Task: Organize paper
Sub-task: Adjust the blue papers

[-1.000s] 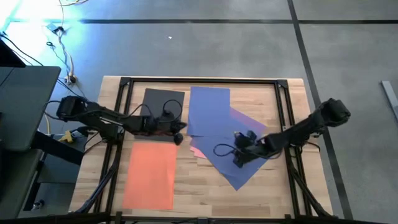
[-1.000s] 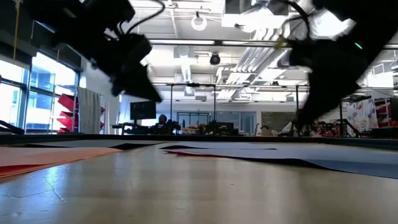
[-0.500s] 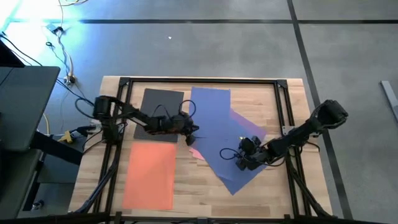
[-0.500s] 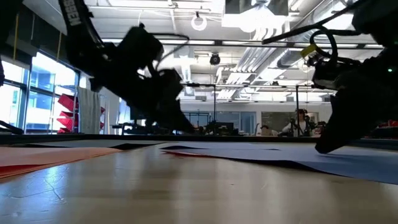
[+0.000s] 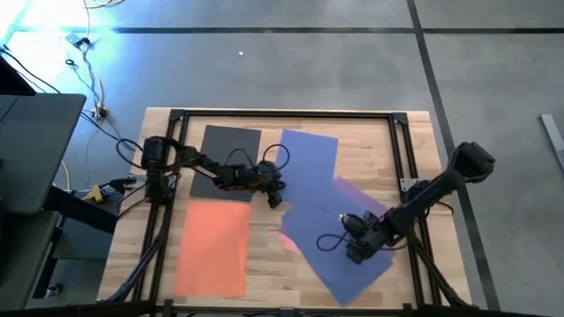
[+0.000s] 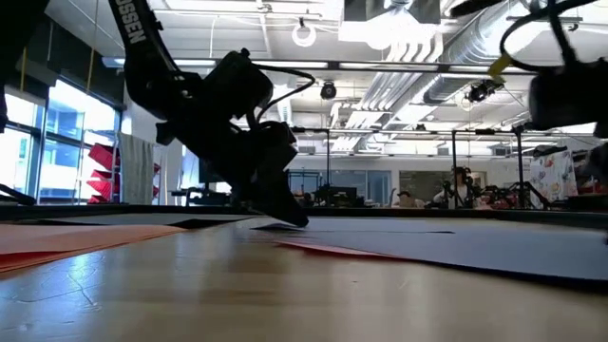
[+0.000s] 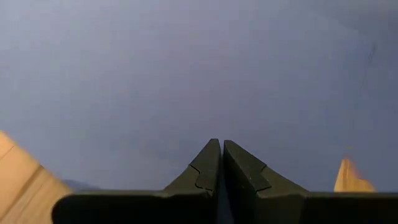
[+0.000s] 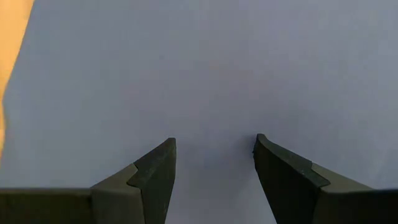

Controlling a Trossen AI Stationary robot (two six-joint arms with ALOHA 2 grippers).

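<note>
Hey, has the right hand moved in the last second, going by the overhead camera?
Yes. The right hand, open over the blue sheet, has slid toward the table's near edge and slightly rightward, farther from the dark grey sheet.

Open-plan lab: exposed ceiling ducts, workstations behind.

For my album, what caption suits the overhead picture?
Two robot arms press on overlapping blue sheets, left fingers shut, right fingers spread.
</note>
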